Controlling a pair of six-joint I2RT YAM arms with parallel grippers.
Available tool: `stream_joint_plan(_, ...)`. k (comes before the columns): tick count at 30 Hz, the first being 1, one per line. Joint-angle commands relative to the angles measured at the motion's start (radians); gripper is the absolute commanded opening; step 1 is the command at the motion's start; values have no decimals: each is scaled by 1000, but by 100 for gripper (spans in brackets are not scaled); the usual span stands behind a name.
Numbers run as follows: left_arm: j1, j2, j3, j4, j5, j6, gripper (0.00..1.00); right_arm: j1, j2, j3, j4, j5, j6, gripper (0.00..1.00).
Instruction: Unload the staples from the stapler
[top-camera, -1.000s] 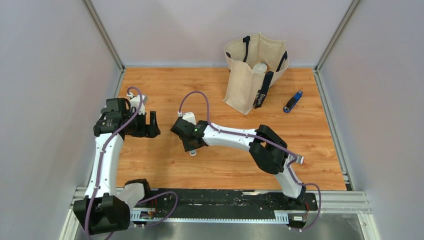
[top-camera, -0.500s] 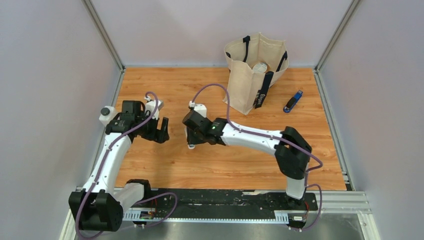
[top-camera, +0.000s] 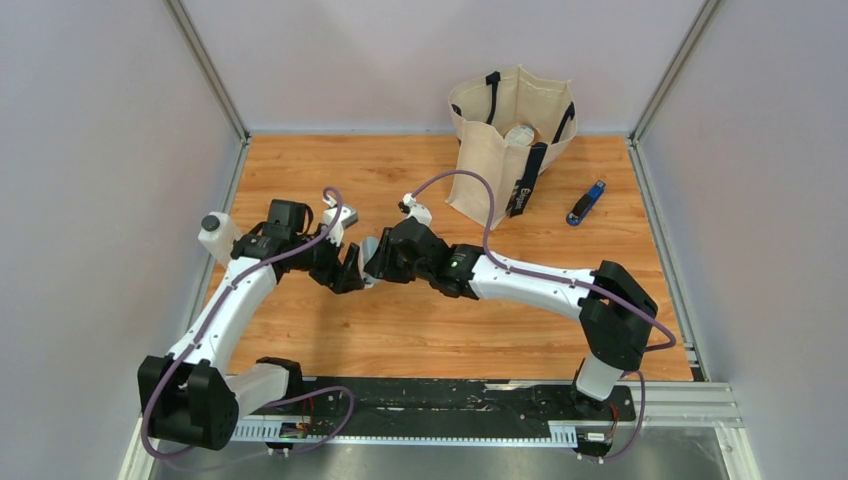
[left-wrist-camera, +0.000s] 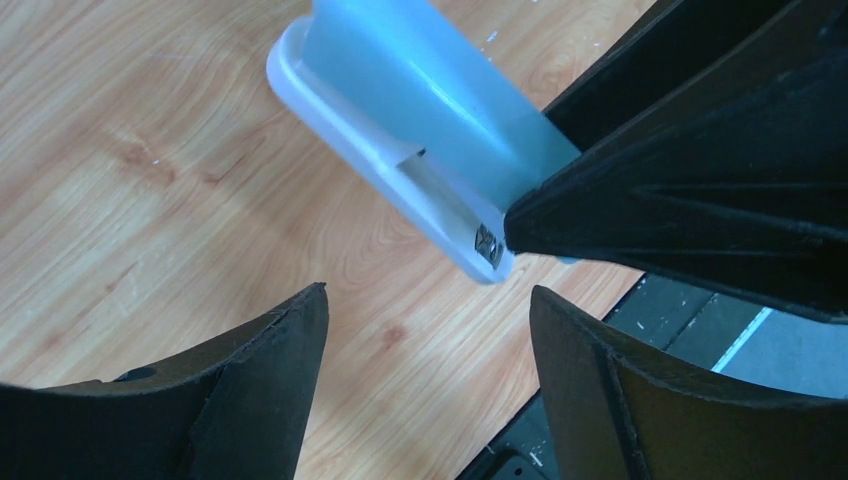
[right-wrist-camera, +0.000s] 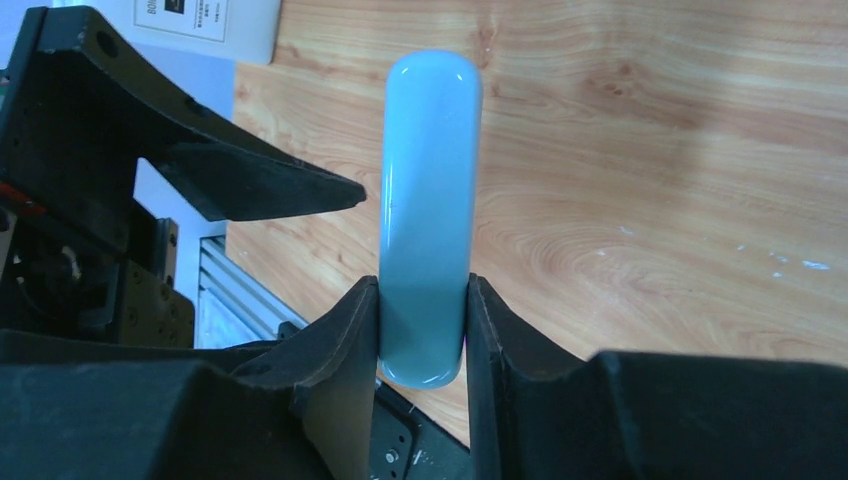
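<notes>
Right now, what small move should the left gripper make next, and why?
Probably ease the left gripper forward around the free end of the pale blue stapler. The right gripper clamps one end, the left one is open just short of it, and opening it likely needs both.

Upper right, small object (top-camera: 586, 204): dark blue, lighter tip, possibly cyan. Centre, oblong object (right-wrist-camera: 428, 200): pale grey-blue. Tabletop (top-camera: 300, 170): orange wood grain. Bag (top-camera: 485, 170): beige, dark straps.
</notes>
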Motion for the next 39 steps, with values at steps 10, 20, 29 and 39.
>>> stream_joint_plan(10,-2,72,-17,53,150,105,51,-8,-72,-64,184,-74,95,0)
stream_joint_plan(20,-2,106,-11,65,158,111,38,-17,-94,-109,241,-100,98,0)
stream_joint_plan(29,-2,108,-5,120,-6,129,7,-26,-138,-187,302,-124,58,0)
stream_joint_plan(39,-30,59,-29,193,-178,184,0,-12,-175,-262,283,-124,-74,0)
